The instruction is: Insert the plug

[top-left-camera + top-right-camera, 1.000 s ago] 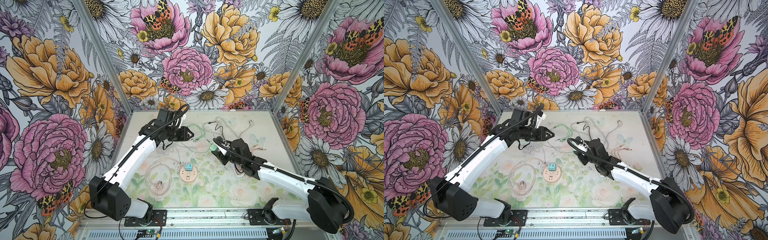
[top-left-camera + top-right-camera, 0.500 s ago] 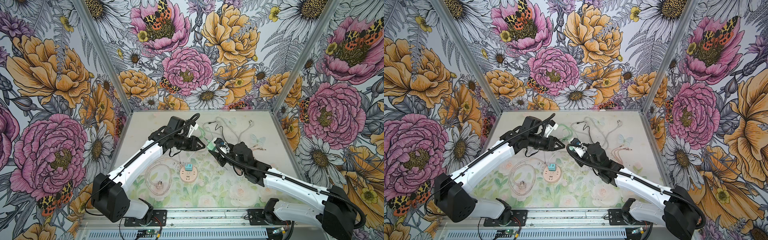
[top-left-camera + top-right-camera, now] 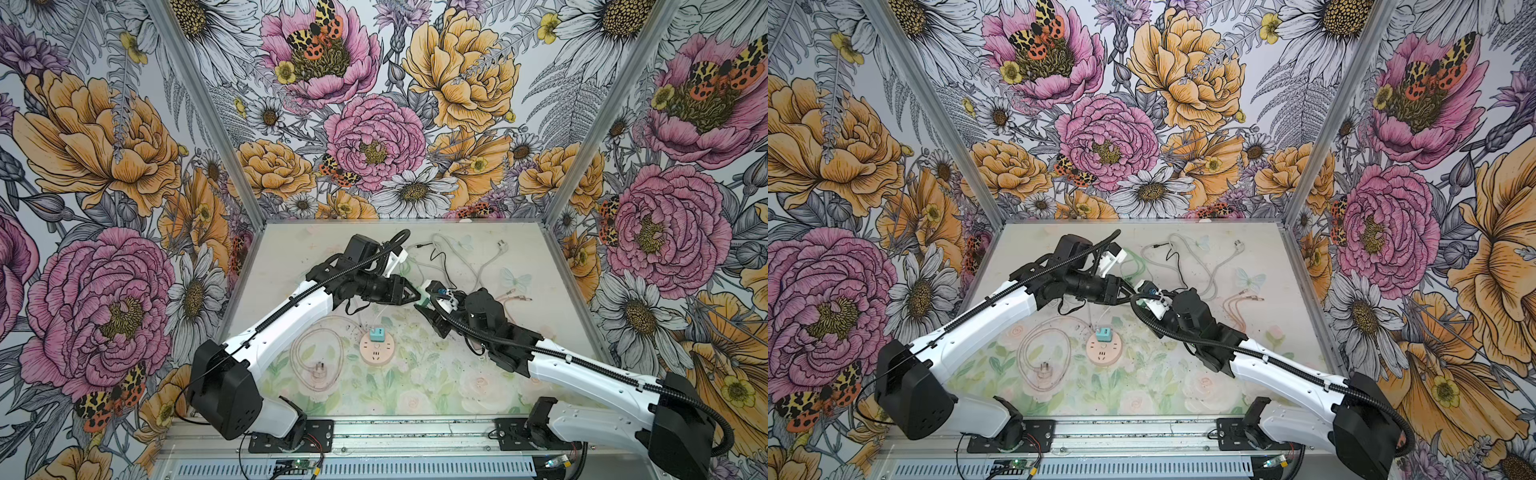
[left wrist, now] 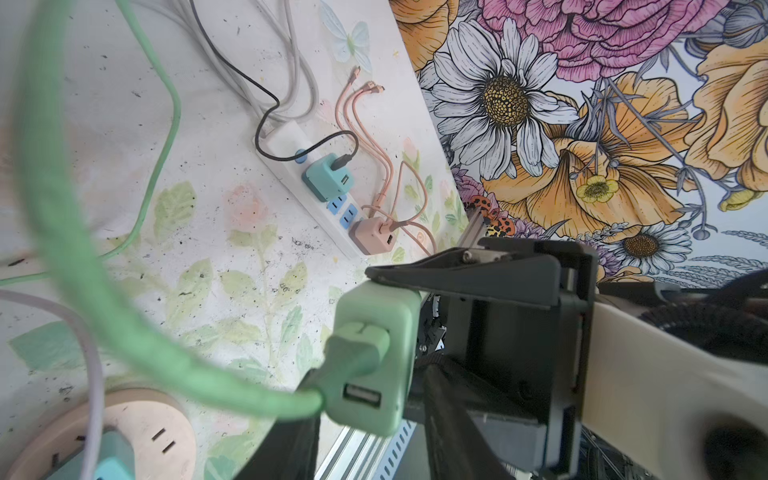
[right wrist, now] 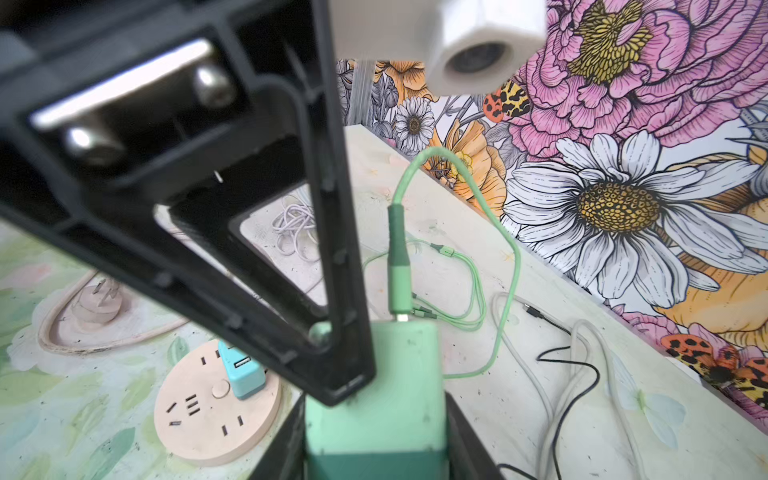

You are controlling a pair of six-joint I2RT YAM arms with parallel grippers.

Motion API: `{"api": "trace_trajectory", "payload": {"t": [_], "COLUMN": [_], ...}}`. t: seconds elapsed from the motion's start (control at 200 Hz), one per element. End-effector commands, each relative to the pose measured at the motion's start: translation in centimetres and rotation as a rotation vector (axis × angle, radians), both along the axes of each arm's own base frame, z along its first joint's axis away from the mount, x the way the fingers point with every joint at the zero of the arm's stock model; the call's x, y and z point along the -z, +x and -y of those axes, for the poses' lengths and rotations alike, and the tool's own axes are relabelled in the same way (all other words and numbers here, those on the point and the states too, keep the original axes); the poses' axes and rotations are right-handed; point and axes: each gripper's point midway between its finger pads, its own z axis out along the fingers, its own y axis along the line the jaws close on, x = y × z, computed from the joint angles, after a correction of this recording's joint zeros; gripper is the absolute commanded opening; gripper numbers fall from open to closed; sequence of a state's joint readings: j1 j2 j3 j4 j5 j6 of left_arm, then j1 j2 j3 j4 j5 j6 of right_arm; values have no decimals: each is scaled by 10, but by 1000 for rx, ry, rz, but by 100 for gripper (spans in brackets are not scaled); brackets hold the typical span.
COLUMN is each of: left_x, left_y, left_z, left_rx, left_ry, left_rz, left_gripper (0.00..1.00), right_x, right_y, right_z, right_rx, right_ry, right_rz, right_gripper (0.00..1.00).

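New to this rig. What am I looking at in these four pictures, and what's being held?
Two white and black robot arms stand on a rail at the near edge of a table. Each ends in a two-fingered gripper. Two pictures look down from one overhead camera pair, so they are nearly alike. The other two come from cameras on the arms' wrists and look along the fingers.

The right gripper is shut on a green charger with a green cable plugged into it. The left gripper has a finger against the same charger; whether it grips is unclear.

On the table lie a round pink socket with a blue charger in it, a white power strip and loose cables.
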State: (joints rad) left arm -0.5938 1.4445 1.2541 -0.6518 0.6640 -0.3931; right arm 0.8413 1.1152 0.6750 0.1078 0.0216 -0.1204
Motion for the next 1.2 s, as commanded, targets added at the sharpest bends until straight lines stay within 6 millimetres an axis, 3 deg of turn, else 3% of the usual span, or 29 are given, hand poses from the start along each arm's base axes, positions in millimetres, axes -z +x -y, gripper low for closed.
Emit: {"api": "trace_trajectory", "payload": {"t": [0.0, 0.1, 0.28, 0.465, 0.57, 0.686, 0.761, 0.826, 0.976, 1.191], "left_x": [-13, -7, -12, -7, 3, 10, 6, -3, -17, -19], "left_y": [1, 1, -4, -18, -18, -12, -10, -9, -12, -6], "left_z": [11, 16, 21, 9, -2, -18, -27, -33, -50, -73], "left_rx": [51, 67, 123, 198, 166, 102, 68, 50, 5, -91], "left_ry": [-47, -43, -76, -14, 39, 76, 77, 64, 83, 108], "left_rz": [39, 25, 27, 37, 39, 43, 57, 76, 123, 123], "left_gripper": [41, 40, 27, 12, 7, 3, 0, 0, 0, 0], "right_x": [-19, -21, -18, -15, -15, -16, -16, -13, 2, 40], "right_y": [-7, -10, -11, -11, -9, -8, -9, -11, -18, -40], "right_z": [-2, -3, 0, 1, 3, 7, 11, 15, 23, 7], "right_rx": [-22, -34, -19, -10, 9, 37, 48, 58, 92, 48], "right_ry": [48, 64, 69, 72, 80, 88, 91, 89, 100, 234], "right_rz": [18, 8, 3, -7, -14, -23, -34, -55, -152, -410], "right_gripper": [4, 4, 4, 10, 23, 49, 60, 64, 64, 41]}}
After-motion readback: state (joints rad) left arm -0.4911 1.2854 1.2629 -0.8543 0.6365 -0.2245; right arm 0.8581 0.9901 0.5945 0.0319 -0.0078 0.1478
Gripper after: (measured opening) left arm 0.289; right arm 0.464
